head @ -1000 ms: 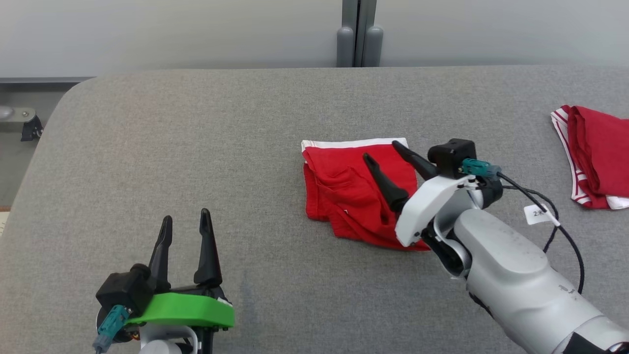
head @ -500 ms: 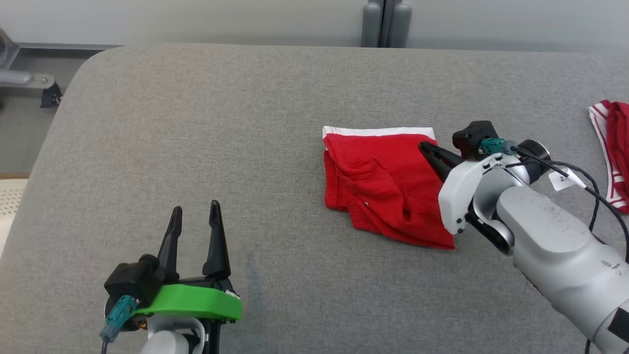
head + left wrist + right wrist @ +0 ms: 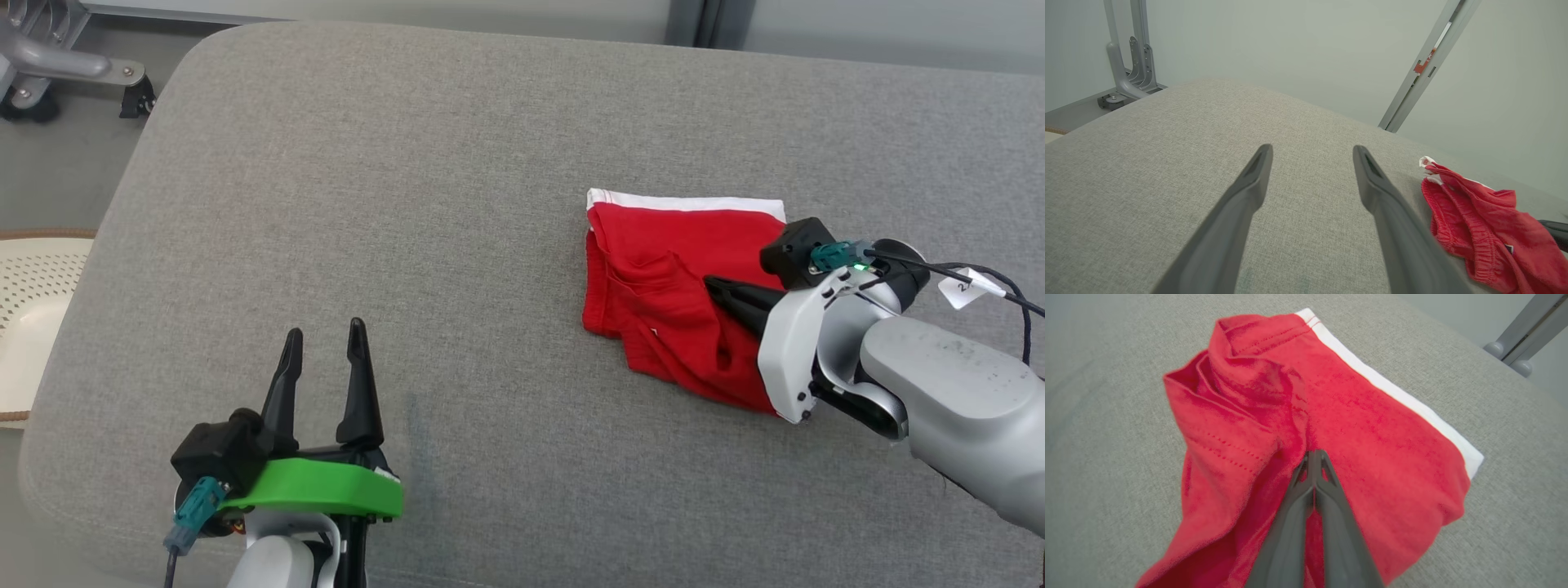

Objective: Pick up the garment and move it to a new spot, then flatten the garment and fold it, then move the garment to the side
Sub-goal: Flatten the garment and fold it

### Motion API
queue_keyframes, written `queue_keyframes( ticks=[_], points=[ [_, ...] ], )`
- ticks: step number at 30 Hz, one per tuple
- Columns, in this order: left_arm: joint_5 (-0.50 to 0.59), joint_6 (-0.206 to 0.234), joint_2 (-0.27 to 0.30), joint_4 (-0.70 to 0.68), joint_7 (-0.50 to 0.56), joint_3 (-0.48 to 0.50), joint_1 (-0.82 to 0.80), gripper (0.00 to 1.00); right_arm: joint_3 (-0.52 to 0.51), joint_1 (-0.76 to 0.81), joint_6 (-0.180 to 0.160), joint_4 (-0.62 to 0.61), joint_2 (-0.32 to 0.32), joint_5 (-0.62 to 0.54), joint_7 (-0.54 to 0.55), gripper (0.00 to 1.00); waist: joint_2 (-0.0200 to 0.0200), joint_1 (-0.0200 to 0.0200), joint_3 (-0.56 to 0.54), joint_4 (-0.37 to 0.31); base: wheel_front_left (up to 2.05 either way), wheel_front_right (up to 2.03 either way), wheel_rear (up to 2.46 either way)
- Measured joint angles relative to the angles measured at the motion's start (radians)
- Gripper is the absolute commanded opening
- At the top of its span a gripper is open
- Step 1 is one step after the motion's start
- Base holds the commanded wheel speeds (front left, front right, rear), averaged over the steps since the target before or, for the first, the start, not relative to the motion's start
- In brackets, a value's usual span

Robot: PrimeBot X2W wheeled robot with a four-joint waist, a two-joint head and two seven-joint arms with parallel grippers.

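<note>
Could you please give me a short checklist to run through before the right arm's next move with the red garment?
1. Right gripper jaws shut: ok.
2. Fabric actually pinched between them: cannot tell; the tips rest on the red garment, where creases gather.
3. Garment lying flat: not ok; the part away from the white waistband is bunched.
4. Left gripper open and off the cloth: ok.
5. Room on the grey surface to the garment's left: ok.

garment [image 3: 653, 245] soft matt cloth; tbl top [image 3: 408, 204] rough woven fabric
</note>
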Motion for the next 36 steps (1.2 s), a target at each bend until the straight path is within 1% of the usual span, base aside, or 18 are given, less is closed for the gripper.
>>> queue_keyframes(
  ticks=[2,5,10,14,19,21,25,30,33,36],
  points=[
    [0.0,0.002,0.0,-0.001,0.0,0.003,0.0,1.0,0.007,0.0,0.0,-0.048,-0.015,0.011,0.009,0.0,0.0,0.0,-0.001,-0.006,0.0,0.0,0.0],
    [0.0,0.002,0.0,-0.002,0.0,0.001,-0.001,1.0,0.007,0.014,0.0,-0.136,-0.038,-0.007,0.048,0.0,0.0,0.0,-0.001,-0.018,0.0,0.0,0.0],
    [0.0,0.002,0.0,-0.002,0.0,0.0,-0.011,1.0,0.01,0.051,0.0,-0.243,-0.04,-0.053,0.098,0.0,0.0,0.0,0.001,-0.04,0.0,0.0,0.0],
    [0.0,0.002,0.0,0.0,0.0,0.001,-0.015,1.0,0.01,0.088,0.0,-0.282,-0.012,-0.081,0.111,0.0,0.0,0.0,0.002,-0.051,0.0,0.0,0.0],
    [0.001,0.002,0.0,0.004,0.0,0.004,-0.016,1.0,0.011,0.132,0.0,-0.302,0.044,-0.119,0.117,0.0,0.0,0.0,-0.001,-0.057,0.0,0.0,0.0],
    [0.002,0.001,0.0,0.005,0.0,0.005,-0.016,1.0,0.012,0.135,0.0,-0.302,0.057,-0.127,0.095,0.0,0.0,0.0,-0.003,-0.059,0.0,0.0,0.0],
    [0.003,0.001,0.0,0.005,0.0,0.01,-0.016,1.0,0.011,0.094,0.0,-0.266,0.06,-0.121,0.003,0.0,0.0,0.0,-0.008,-0.064,0.0,0.0,0.0],
    [0.005,0.0,0.0,0.002,0.0,0.009,-0.016,1.0,0.01,0.033,0.0,-0.151,0.034,-0.081,-0.084,0.0,0.0,0.0,-0.014,-0.063,0.0,0.0,0.0],
    [0.004,-0.002,0.0,-0.003,0.0,0.004,-0.016,1.0,0.01,0.014,0.0,-0.079,0.024,-0.045,-0.107,0.0,0.0,0.0,-0.008,-0.053,0.0,0.0,0.0],
    [0.002,-0.002,0.0,-0.004,0.0,-0.001,-0.016,1.0,0.01,0.009,0.0,-0.026,0.021,-0.021,-0.101,0.0,0.0,0.0,0.002,-0.038,0.0,0.0,0.0]
  ],
)
